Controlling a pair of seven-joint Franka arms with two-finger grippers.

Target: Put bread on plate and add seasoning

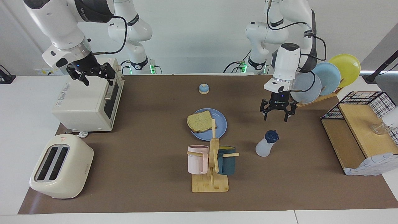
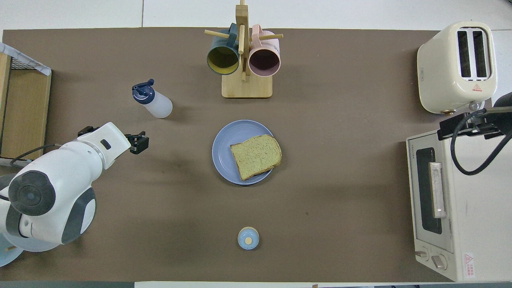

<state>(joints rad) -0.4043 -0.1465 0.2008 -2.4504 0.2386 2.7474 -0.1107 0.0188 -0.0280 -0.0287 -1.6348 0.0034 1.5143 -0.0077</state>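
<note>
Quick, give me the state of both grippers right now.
Left gripper: open, holding nothing, up over the mat near the seasoning bottle.
Right gripper: open, holding nothing, waiting over the toaster oven.

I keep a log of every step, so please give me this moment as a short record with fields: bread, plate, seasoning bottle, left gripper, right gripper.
bread: lies on the plate, one edge over the rim
plate: mid-table, nearer to the robots than the mug rack
seasoning bottle: stands on the mat, free of any gripper
left gripper: open, empty, in the air near the bottle
right gripper: open, empty, waits over the toaster oven
</note>
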